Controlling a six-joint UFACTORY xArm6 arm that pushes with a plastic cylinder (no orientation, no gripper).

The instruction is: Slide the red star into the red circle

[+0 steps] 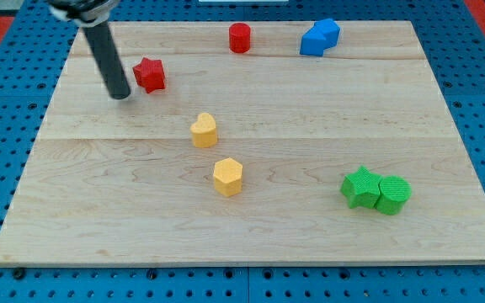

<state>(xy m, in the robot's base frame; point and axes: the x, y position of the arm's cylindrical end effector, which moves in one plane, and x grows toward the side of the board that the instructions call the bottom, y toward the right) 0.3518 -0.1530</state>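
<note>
Just my tip (121, 94) beside red star (150, 75)

Bright, even light, prob overhead & diffuse. Wooden surface (310, 126) well exposed, grain & plank seams readable, no glare patches. Shadows soft & short: thin dark rim under red star (150, 75), yellow blocks (204, 130), green pair (375, 191). My tip (121, 95) casts small faint shadow at base. Rod sharp low down, top far left slightly blurred. Colours saturated, blue blocks (320, 37) a bit flat, faces hard to separate. Surface edges look straight; low res softens small detail.
</note>
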